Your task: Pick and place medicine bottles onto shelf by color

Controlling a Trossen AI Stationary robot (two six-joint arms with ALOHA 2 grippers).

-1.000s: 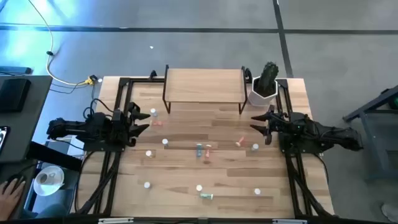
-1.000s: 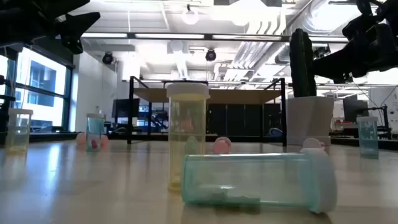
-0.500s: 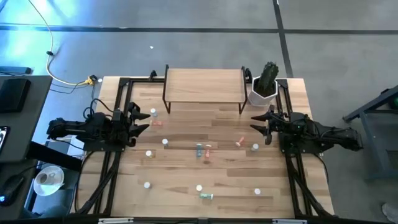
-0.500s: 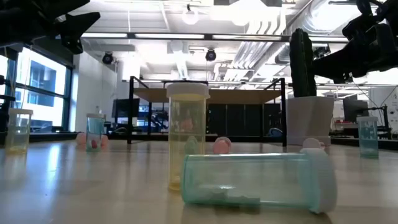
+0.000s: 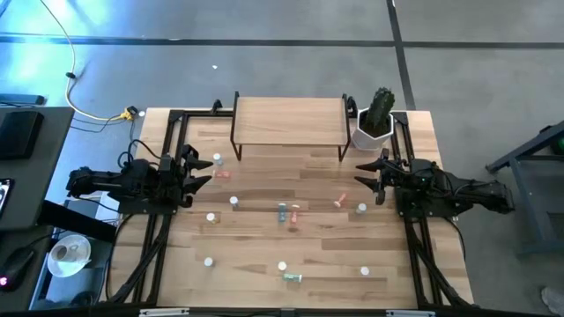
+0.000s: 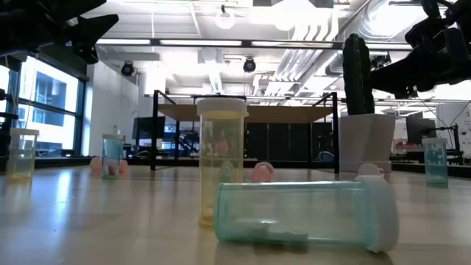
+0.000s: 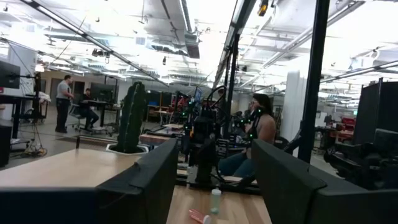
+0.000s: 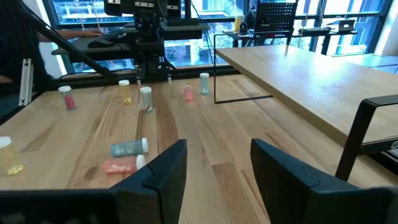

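The shelf (image 5: 289, 119), a light-wood board on black legs, stands at the table's far middle. Small white-capped bottles are scattered over the table. Some stand upright, such as a yellow one (image 6: 222, 158) and a blue one (image 5: 218, 159). Some lie on their sides, such as a green one (image 6: 305, 213), a blue-green one (image 8: 129, 147) and a pink one (image 8: 122, 165). My left gripper (image 5: 201, 172) is open at the table's left edge, above the wood. My right gripper (image 5: 363, 172) is open at the right edge. Both are empty, as the wrist views show for the left (image 7: 214, 180) and right (image 8: 217, 168).
A white pot with a cactus (image 5: 374, 132) stands at the shelf's right end. Black frame rails (image 5: 167, 141) run along both table sides. People sit at desks in the room beyond the table (image 7: 261, 124).
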